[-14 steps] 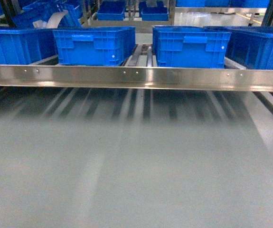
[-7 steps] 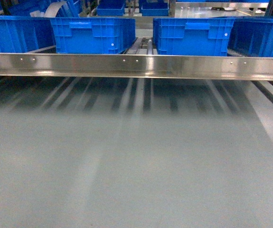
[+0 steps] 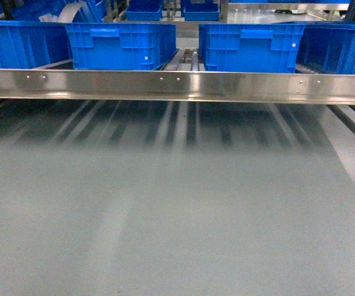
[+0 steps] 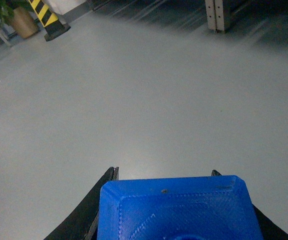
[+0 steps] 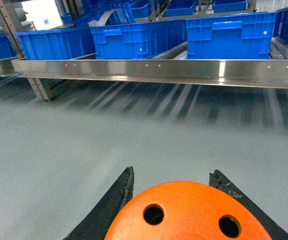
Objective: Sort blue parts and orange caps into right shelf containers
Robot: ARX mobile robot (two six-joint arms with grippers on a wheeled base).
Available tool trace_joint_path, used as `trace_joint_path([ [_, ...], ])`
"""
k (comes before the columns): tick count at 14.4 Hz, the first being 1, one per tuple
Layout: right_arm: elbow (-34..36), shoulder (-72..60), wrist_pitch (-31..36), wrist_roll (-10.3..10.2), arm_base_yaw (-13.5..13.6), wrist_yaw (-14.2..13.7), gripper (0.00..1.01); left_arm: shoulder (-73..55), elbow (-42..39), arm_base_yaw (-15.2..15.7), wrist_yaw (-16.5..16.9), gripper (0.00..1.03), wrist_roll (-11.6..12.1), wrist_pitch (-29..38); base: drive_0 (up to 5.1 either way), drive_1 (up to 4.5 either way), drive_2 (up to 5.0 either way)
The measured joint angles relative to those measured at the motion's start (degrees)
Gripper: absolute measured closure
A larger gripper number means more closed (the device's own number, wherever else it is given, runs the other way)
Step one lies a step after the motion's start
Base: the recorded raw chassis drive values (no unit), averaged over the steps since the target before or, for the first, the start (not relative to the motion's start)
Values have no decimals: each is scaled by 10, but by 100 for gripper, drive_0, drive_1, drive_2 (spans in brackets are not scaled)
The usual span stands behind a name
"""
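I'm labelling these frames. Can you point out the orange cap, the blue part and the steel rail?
orange cap (image 5: 184,212): right wrist view, holed flat top.
blue part (image 4: 179,210): left wrist view, top face.
steel rail (image 3: 177,85): head view, front face at mid-length.

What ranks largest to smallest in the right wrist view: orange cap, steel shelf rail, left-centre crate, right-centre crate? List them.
1. Steel shelf rail, spanning the frame.
2. Orange cap, though it only looms large from nearness, held between the right gripper jaws.
3-4. Right-centre crate and left-centre crate look alike; unranked.

Blue crates (image 3: 121,44) and steel rail (image 3: 177,85) sit slightly higher in head view; apparently settled.
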State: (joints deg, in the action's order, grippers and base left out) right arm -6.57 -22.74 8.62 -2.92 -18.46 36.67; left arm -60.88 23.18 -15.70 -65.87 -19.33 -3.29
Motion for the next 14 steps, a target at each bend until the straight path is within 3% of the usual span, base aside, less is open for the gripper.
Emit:
trace_joint_path([
  [14, 0, 3, 0, 0, 0, 0, 60, 2, 0, 0, -1, 58, 0, 0, 0, 0, 0],
])
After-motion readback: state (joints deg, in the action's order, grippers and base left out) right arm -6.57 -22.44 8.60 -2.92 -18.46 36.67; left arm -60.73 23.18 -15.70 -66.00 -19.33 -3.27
